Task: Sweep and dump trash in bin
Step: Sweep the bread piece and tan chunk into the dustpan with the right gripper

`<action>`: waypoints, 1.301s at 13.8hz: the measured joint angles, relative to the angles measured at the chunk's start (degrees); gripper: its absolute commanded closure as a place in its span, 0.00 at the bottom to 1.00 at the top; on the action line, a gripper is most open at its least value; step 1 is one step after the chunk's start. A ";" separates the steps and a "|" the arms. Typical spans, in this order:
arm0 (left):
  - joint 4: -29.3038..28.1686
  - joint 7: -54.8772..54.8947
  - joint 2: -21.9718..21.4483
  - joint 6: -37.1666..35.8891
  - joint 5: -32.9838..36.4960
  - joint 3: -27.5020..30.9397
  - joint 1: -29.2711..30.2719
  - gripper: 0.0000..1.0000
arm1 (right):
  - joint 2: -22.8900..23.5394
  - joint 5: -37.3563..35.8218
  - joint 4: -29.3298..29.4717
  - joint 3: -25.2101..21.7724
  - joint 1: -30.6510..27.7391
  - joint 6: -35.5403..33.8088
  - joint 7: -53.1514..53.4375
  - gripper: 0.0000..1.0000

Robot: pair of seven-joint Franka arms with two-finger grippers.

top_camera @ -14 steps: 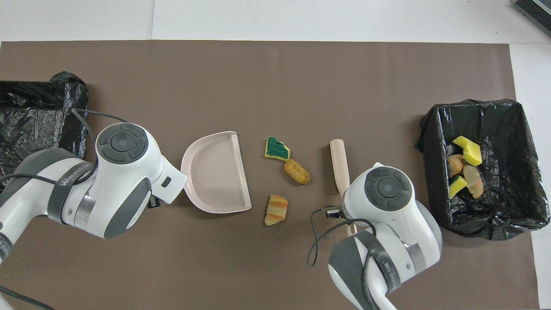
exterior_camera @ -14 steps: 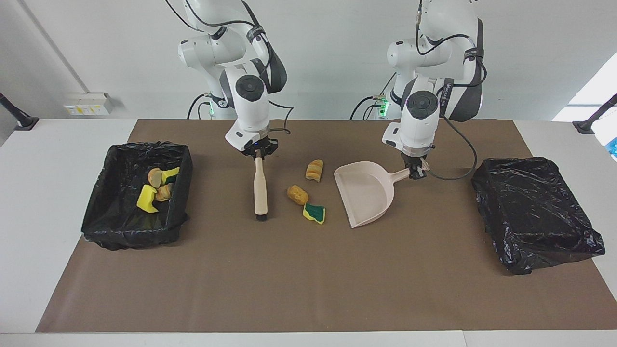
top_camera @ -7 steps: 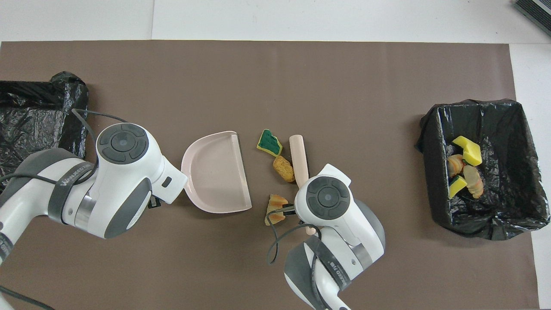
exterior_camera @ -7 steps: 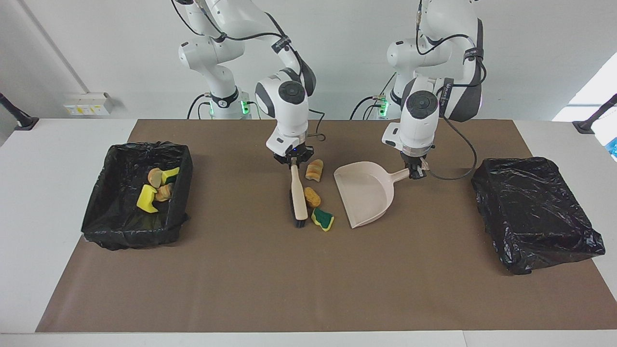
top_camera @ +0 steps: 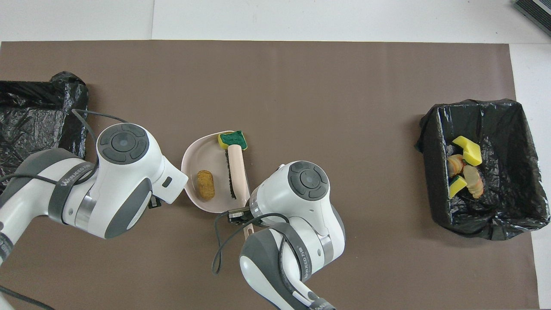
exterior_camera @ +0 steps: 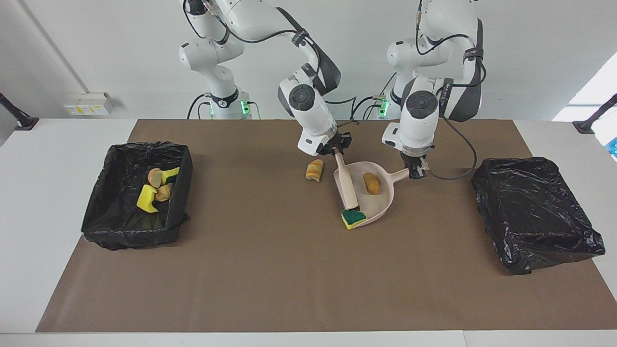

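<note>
My left gripper (exterior_camera: 415,172) is shut on the handle of the beige dustpan (exterior_camera: 377,205), which lies flat on the brown mat. My right gripper (exterior_camera: 339,151) is shut on the handle of a beige brush (exterior_camera: 348,185). The brush lies across the dustpan's (top_camera: 201,154) mouth, bristles inward. One tan trash lump (exterior_camera: 371,183) sits inside the pan. A yellow-and-green sponge piece (exterior_camera: 353,218) rests at the pan's lip by the brush (top_camera: 235,165) tip. A croissant-like scrap (exterior_camera: 314,169) lies on the mat beside the pan, toward the right arm's end; the right arm hides it from overhead.
A black-bagged bin (exterior_camera: 125,149) at the right arm's end holds several scraps (exterior_camera: 156,190). A second bin wrapped in black bag (exterior_camera: 535,207) stands at the left arm's end. The brown mat (exterior_camera: 289,279) covers the table's middle.
The right gripper swept the brush toward the dustpan, pushing the tan lump into it and the sponge piece to its lip. The croissant scrap stayed put. The left arm and the pan held still.
</note>
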 measured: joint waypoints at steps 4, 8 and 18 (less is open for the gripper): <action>0.00 -0.08 0.00 0.00 0.00 0.00 0.00 1.00 | -2.72 0.35 1.20 -0.59 -2.41 -6.58 0.89 1.00; -0.01 -0.14 0.00 0.00 0.00 -0.01 0.00 1.00 | -9.33 -4.49 0.74 -0.89 -8.85 -19.40 1.55 1.00; -0.04 -0.22 0.00 0.00 0.00 -0.01 0.00 1.00 | -24.58 -10.60 -23.84 -0.11 -1.01 -13.21 28.44 1.00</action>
